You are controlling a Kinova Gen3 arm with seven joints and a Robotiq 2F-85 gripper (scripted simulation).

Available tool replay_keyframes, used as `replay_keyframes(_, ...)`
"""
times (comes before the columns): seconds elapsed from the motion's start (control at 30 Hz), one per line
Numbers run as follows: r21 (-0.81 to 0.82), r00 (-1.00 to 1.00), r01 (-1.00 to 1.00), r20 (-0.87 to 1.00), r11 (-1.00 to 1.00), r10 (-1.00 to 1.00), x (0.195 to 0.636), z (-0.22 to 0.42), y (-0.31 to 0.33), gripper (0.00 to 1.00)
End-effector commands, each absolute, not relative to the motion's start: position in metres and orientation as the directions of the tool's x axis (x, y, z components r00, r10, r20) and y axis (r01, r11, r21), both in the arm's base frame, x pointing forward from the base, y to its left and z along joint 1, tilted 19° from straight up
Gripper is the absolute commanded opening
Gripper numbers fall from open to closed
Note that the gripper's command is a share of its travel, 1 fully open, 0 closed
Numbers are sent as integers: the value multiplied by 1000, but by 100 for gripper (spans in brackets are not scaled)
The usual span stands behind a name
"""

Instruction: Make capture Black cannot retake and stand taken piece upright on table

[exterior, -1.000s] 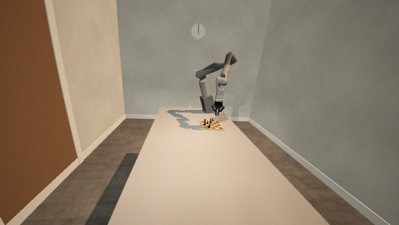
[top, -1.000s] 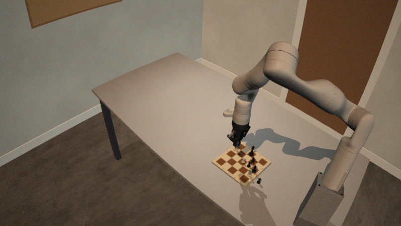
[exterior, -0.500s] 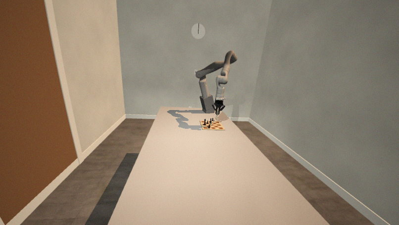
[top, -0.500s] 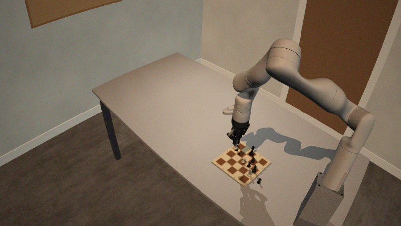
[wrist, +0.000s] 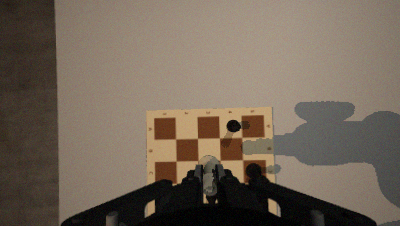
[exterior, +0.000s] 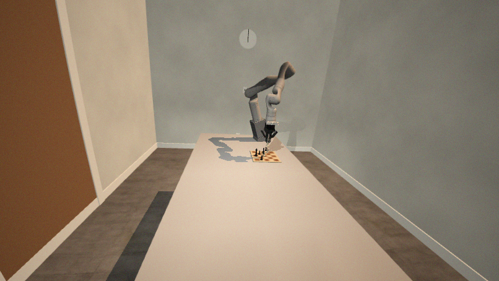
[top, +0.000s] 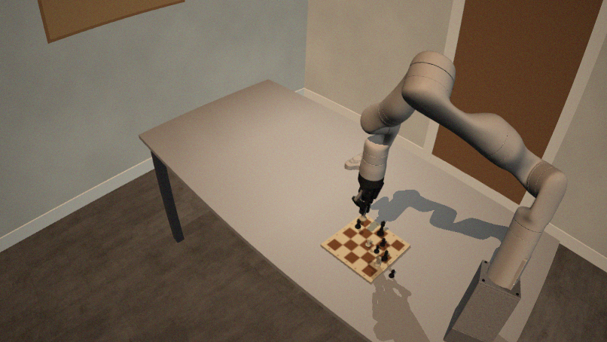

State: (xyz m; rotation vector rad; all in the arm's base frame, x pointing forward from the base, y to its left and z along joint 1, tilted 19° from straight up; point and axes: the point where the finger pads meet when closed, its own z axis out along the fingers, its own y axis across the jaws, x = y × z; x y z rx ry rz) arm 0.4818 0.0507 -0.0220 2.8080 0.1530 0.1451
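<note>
The tool [top: 364,211] [exterior: 268,140] [wrist: 209,174] was nearly closed, its fingers a narrow gap apart, with a white piece [top: 363,218] [wrist: 209,184] gripped between them. The piece hung lengthwise beneath the fingers, at the far side of the board [top: 352,267] [exterior: 279,161] [wrist: 151,150] from the arm's base [top: 471,306] [exterior: 257,129]. In the wrist view its pale head showed between the fingertips; whether its foot touched the board could not be told.

A small black piece [top: 358,224] [wrist: 233,125] stood upright on a4, near the held piece and apart from the tool. A tall black piece [top: 381,229] [exterior: 256,152] [wrist: 253,171] stood on the other side, toward the rank 5 edge, also apart from the fingers.

Closer to the base, a white piece with a pale, uneven top [top: 368,243] stood near the middle of the board. Three more black pieces [top: 382,242] and another white one [top: 377,261] stood beyond it, too small and crowded to name.

One black pawn [top: 391,273] stood upright off the board, on the worktop [top: 254,169] [exterior: 258,216] [wrist: 105,75], just beside the board's edge and well apart from the tool. A pale object lay on the worktop, partly behind the arm [top: 475,123] [exterior: 271,104].
</note>
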Motion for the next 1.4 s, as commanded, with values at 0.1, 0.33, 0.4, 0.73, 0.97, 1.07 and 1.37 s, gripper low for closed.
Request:
replay_keyframes(0.1, 323, 989, 88, 84, -942, 121, 482, -21, 51, 0)
replay_keyframes(0.33, 323, 989, 87, 84, -942, 121, 483, -28, 49, 0)
replay_keyframes(0.4, 323, 989, 87, 84, -942, 121, 484, -33, 47, 0)
replay_keyframes(0.73, 323, 989, 87, 84, -942, 121, 488, -64, 36, 0)
replay_keyframes(0.97, 323, 989, 87, 84, -942, 121, 492, -94, 25, 0)
replay_keyframes(1.07, 323, 989, 87, 84, -942, 121, 493, -104, 22, 0)
replay_keyframes(1.37, 323, 989, 87, 84, -942, 121, 494, -112, 19, 0)
